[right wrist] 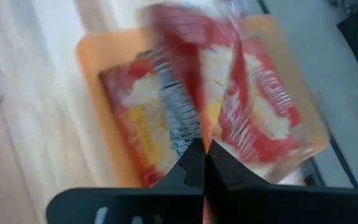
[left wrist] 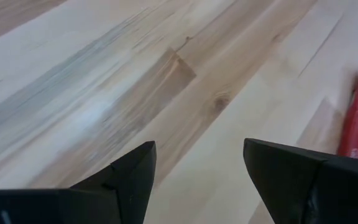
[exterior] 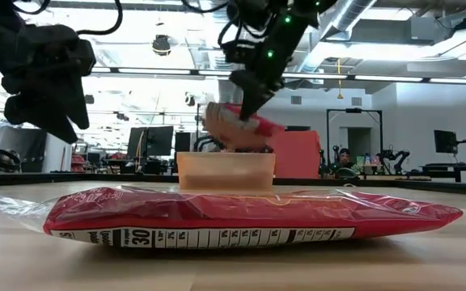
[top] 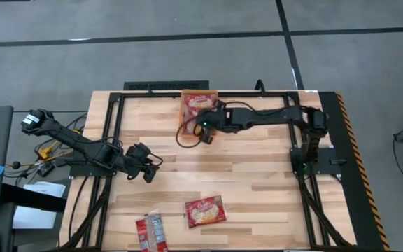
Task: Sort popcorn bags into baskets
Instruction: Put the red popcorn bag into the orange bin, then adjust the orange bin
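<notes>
The right hand [right wrist: 204, 163], pinched shut on a popcorn bag [right wrist: 191, 81] above the orange basket [top: 185, 101], might release it crooked, leaving it draped over the rim.

Both arms are showing matte black, jointed segments with black cables looping alongside. Right arm [top: 271, 117] is glowing with small green indicator lights near the wrist, and a dark cable is curling off it. Left arm [top: 82, 143] is carrying a pale grey-white end block at its base. Left gripper [left wrist: 197, 180] fingers are looking like dark, wedge-shaped, flat-faced blades.
</notes>
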You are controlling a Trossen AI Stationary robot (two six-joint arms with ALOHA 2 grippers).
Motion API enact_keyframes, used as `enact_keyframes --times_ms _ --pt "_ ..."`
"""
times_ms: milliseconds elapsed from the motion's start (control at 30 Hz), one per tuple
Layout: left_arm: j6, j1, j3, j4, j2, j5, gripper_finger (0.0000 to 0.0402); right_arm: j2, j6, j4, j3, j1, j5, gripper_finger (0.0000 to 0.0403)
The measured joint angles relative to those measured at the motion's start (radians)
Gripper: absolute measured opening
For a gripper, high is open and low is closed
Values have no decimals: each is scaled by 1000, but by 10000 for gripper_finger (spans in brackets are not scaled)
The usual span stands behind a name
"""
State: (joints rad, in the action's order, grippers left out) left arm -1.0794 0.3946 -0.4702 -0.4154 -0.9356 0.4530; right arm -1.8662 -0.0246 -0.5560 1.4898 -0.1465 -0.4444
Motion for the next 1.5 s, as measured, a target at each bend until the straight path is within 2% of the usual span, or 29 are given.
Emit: enact_keyframes --times_ms 267,367,500,633,767,900,1067,1333,1500 --pt "19 0 0 -22 0 6 231 -90 0 35 1 22 2 12" --pt "25 0 0 -23 0 4 231 -110 -1 30 0 22 -2 28" --pt "25 0 0 -24 0 0 231 -105 1 34 2 21 -4 73" --pt "26 0 0 -26 0 -1 231 -90 36 51 8 22 14 135" --pt "25 0 0 -43 0 -1 231 -91 70 24 68 22 126 201" --pt "24 0 0 -46 0 -13 231 -91 82 5 136 38 139 226" --pt "20 0 0 -40 0 -1 231 -92 88 -33 157 34 209 190" --pt "-35 -1 0 -38 0 35 231 -187 106 -92 157 3 255 74" --pt "-94 -1 0 -42 0 45 231 -233 174 -95 158 -19 273 22"
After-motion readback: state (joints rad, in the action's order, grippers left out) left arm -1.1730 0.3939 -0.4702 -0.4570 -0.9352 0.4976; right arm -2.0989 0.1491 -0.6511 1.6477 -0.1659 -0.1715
